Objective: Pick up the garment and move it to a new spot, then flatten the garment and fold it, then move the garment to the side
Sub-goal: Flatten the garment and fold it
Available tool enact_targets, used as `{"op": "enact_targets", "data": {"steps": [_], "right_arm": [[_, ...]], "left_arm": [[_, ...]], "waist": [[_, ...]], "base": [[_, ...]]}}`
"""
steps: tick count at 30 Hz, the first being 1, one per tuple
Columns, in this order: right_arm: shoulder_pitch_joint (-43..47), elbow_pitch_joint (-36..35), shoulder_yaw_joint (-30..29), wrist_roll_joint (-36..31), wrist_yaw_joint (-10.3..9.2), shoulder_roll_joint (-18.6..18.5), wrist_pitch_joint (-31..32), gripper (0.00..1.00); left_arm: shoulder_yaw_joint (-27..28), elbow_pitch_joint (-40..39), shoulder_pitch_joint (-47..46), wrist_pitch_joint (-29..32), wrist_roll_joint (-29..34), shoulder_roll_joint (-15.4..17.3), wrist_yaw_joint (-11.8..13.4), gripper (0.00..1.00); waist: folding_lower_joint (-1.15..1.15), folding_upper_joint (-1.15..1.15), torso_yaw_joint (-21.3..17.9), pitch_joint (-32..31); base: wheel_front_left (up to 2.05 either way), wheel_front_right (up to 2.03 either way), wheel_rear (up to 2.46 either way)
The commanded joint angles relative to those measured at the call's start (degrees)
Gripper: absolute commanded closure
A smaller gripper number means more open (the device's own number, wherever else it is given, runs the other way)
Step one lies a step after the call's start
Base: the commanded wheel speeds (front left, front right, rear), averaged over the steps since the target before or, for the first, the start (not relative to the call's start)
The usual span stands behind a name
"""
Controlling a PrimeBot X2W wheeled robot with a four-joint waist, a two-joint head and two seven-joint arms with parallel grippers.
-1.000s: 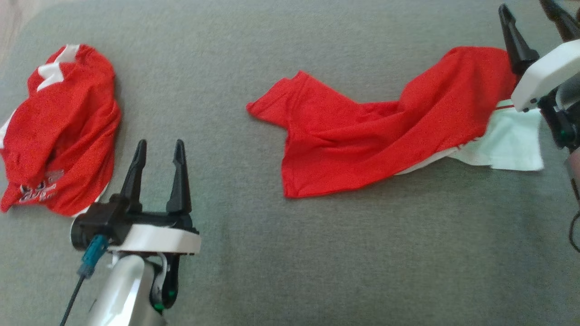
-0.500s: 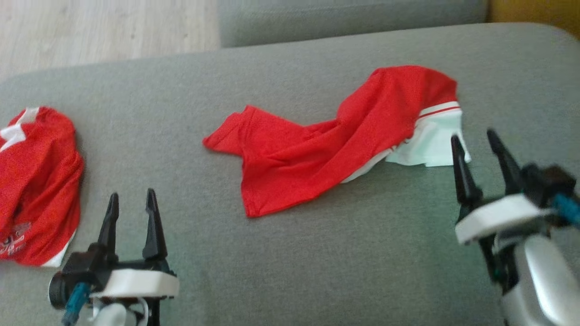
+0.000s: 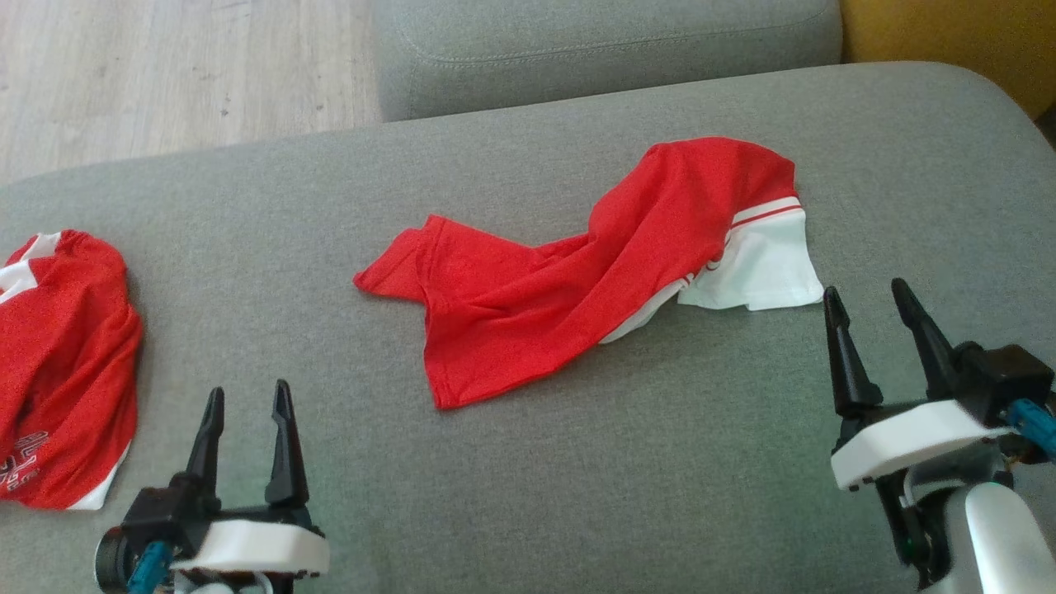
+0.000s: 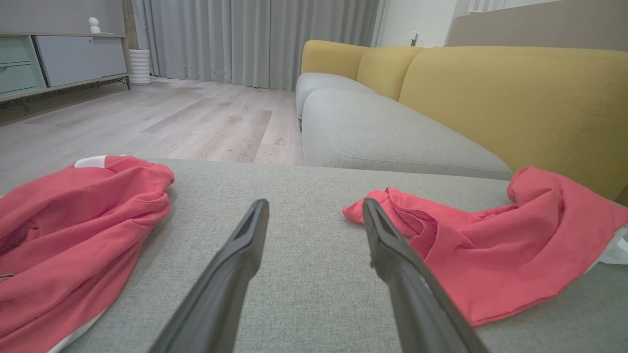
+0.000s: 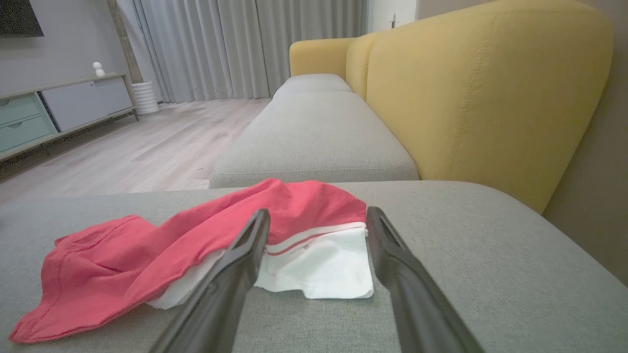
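— Red bundle [image 3: 66, 371] at your far left, what is it?
— A second red piece with white trim, crumpled on the grey cushion [image 3: 577, 495] at its left edge. Just right of it is your left gripper [image 3: 249, 390], low over the cushion, its two dark fingers spread apart and holding nothing.
— And the garment [image 3: 536, 305]?
— It lies near the middle of the cushion, to the right of your left gripper and well apart from it. It is rumpled and stretched on a slant. It is red, with a white panel [image 3: 759, 268] at its right end and a raised fold above that.
— And on your right?
— Your right gripper [image 3: 864, 289] stands just beside that white panel's corner, fingers apart and empty. You see a yellow backrest [image 3: 949, 41] behind it.
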Motion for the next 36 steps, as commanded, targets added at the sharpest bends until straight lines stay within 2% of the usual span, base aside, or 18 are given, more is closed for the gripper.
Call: {"op": "enact_targets", "data": {"steps": [1, 7, 11, 13, 19, 26, 29, 36], "right_arm": [[-0.8, -2.3, 1.2, -0.2, -0.04, 0.1, 0.4, 0.00], [-0.6, -3.1, 1.3, 0.1, -0.04, -0.1, 1.2, 0.00], [-1.0, -3.3, 1.4, 0.1, -0.04, 0.0, 1.3, 0.00], [-1.4, -3.2, 1.6, 0.2, -0.04, 0.0, 1.3, 0.00], [-2.8, -2.6, 2.8, 0.3, -0.04, 0.4, 0.8, 0.00], [-4.1, -1.8, 3.3, 0.6, -0.04, 0.3, 0.0, 0.00], [-4.2, -1.6, 3.2, 0.7, -0.04, 0.1, -0.1, 0.00], [-4.5, -1.5, 3.2, 0.8, -0.04, -0.2, -0.1, 0.00]], "left_arm": [[1.8, -1.3, -1.4, -0.5, 0.0, 1.0, -0.1, 0.00], [0.0, -0.7, -2.6, 0.0, 0.6, 0.5, -0.5, 0.00], [-4.6, 0.2, -5.2, 2.7, 1.9, -1.0, -2.4, 0.00], [-7.2, 1.9, -7.1, 4.4, 2.5, -2.0, -3.6, 0.00], [-12.4, 10.8, -13.1, 6.2, 1.8, -4.8, -5.0, 0.00], [-15.6, 20.9, -17.8, 6.3, -0.5, -5.7, -3.8, 0.00], [-16.6, 22.6, -18.6, 6.1, -1.7, -5.7, -3.8, 0.00], [-20.7, 26.3, -21.3, 5.4, -7.7, -5.8, -1.5, 0.00]], "waist": [[0.00, 0.00, 0.0, 0.1], [0.00, 0.00, 0.2, 1.1], [0.00, 0.00, 0.4, 2.1], [0.00, 0.00, 0.4, 2.7], [0.00, 0.00, -0.3, 4.7], [0.00, 0.00, -2.0, 6.1], [0.00, 0.00, -2.2, 6.3], [0.00, 0.00, -2.0, 6.8]], "base": [[0.00, 0.00, 0.00], [0.00, 0.00, 0.00], [0.00, 0.00, 0.00], [0.00, 0.00, 0.00], [0.00, 0.00, 0.00], [0.00, 0.00, 0.00], [0.00, 0.00, 0.00], [0.00, 0.00, 0.00]]}}
